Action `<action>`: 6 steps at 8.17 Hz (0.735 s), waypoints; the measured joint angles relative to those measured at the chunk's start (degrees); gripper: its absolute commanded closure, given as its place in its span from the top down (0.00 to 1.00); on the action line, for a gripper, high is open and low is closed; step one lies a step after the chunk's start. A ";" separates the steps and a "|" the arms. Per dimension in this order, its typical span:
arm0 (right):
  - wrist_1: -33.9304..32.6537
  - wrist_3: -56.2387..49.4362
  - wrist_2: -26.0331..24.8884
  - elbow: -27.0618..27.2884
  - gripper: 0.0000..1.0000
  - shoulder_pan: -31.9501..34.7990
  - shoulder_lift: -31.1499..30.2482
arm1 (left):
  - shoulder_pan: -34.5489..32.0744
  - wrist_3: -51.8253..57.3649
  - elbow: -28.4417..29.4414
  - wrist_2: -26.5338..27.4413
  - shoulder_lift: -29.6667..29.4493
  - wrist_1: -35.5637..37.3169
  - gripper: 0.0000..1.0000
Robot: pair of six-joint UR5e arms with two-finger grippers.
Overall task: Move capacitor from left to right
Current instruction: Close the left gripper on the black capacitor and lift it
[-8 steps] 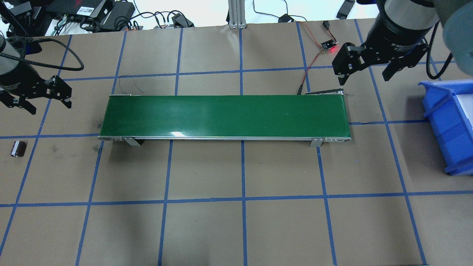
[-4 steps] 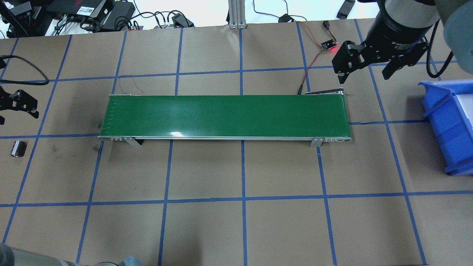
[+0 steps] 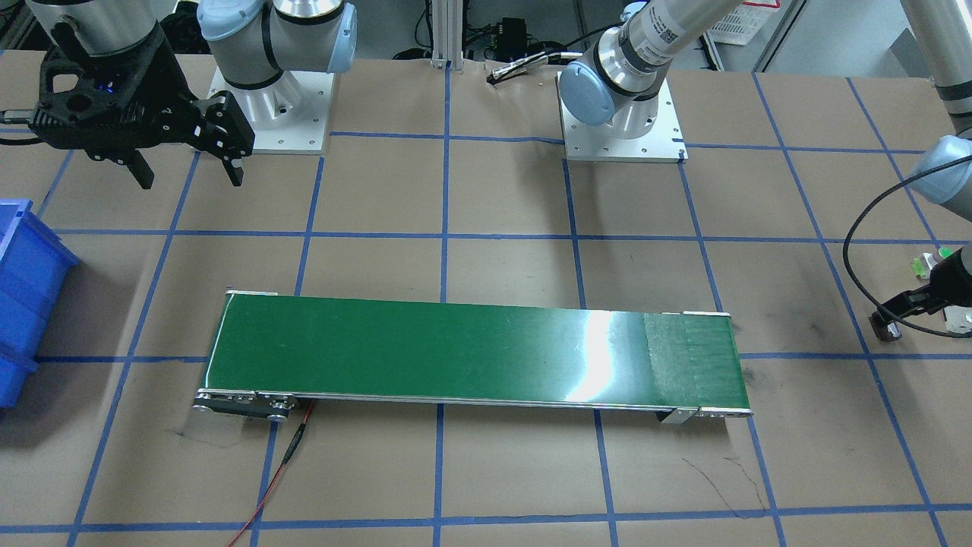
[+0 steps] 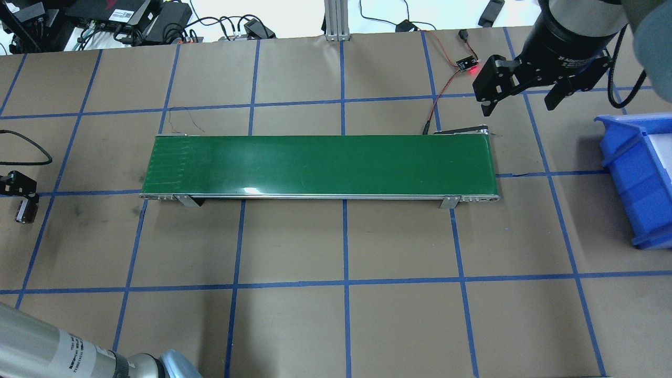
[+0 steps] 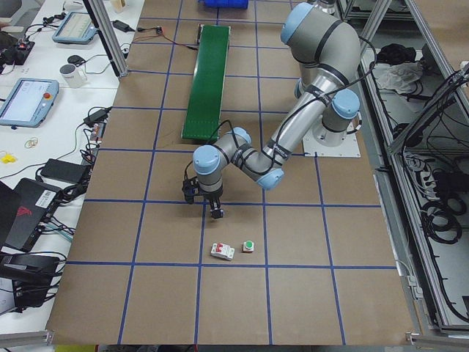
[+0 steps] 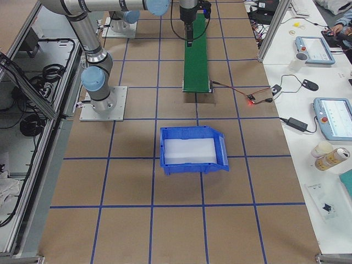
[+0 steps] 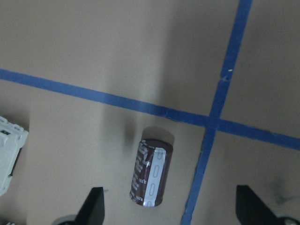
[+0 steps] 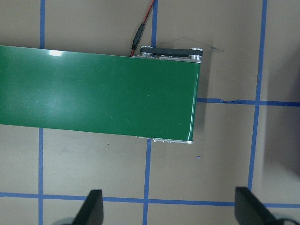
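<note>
Capacitor (image 7: 151, 172) lies on its side under down-pointing left gripper (image 7: 171, 208), jaws apart; right gripper (image 4: 518, 101), also spread, hangs near belt (image 4: 320, 165) end.

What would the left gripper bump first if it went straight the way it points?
The left gripper points down; it would likely meet the capacitor first, lying on the table between its open fingers. Depth is unclear.

A: What's round the rig?
B: I see a table (image 4: 399, 325) w/ brown paper, blue tape grid (image 4: 346, 283). White bench (image 5: 55, 125) alongside w/ tablets (image 5: 28, 101), mug (image 5: 72, 73), cables (image 5: 99, 117).
A: Frame?
B: Alu post (image 4: 334, 21) at far edge. Light's even, shadows soft.
</note>
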 measured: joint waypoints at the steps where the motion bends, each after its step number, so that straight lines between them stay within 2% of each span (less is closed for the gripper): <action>1: -0.10 0.00 -0.06 -0.07 1.00 0.01 -0.08 | 0.35 0.12 -0.04 0.04 -1.01 0.35 0.96; 2: -0.11 0.00 -0.05 -0.14 1.00 0.01 -0.13 | 0.49 0.13 -0.14 0.04 -1.74 0.48 0.76; 3: 0.10 0.00 0.00 -0.17 1.00 0.01 -0.06 | 0.53 0.20 -0.09 0.05 -2.55 0.53 0.61; 4: 0.23 0.00 0.06 -0.17 1.00 0.01 -0.03 | 0.55 0.16 -0.04 0.07 -3.23 0.56 0.38; 5: 0.17 0.00 0.03 -0.16 1.00 0.01 -0.05 | 0.57 0.03 0.00 0.09 -3.60 0.57 0.00; 6: 0.01 0.00 -0.03 -0.18 1.00 0.02 -0.16 | 0.57 -0.13 0.09 0.14 -3.66 0.57 0.00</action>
